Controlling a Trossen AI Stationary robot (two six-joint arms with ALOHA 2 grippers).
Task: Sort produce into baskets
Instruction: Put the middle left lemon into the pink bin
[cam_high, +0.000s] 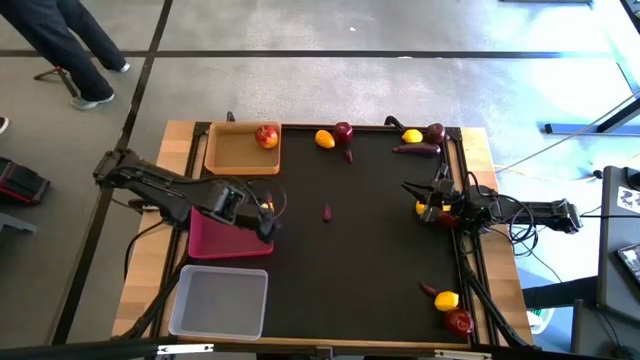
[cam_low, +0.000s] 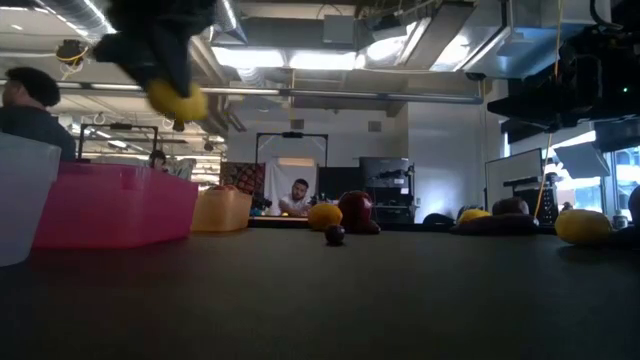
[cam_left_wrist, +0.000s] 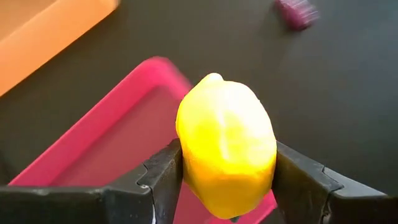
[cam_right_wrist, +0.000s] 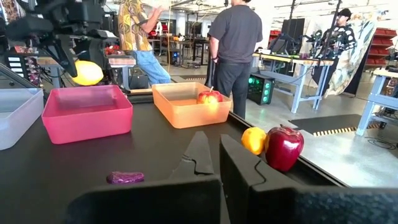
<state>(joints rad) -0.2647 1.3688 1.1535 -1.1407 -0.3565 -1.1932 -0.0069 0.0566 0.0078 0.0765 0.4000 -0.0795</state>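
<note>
The left gripper (cam_left_wrist: 227, 180) is clenched on a yellow lemon (cam_left_wrist: 226, 148), one dark finger pressed to each side of it, and holds it in the air over the right-hand edge of the magenta-pink tray (cam_high: 225, 237) — the low view shows the fruit well above the tray's rim. That tray sits between the tan tray (cam_high: 241, 149) at the far left of the black mat (cam_high: 370, 250) and the translucent greyish-white tray (cam_high: 219, 301) at the near left. One dark-red apple (cam_high: 266, 135) already lies in the tan tray, at its right end. The right gripper (cam_right_wrist: 214, 155) waits at the mat's right edge with its fingers slightly apart, holding nothing. A small purple root (cam_high: 327, 211) lies alone near the middle of the mat. Along the far edge sit a lemon and an apple side by side (cam_high: 334, 134), and further right another lemon, apple and root together (cam_high: 420, 138) (more pieces lie just beside the right gripper and in the near right corner (cam_high: 449, 306)). People (cam_right_wrist: 236, 46) stand in the room beyond the table.
</note>
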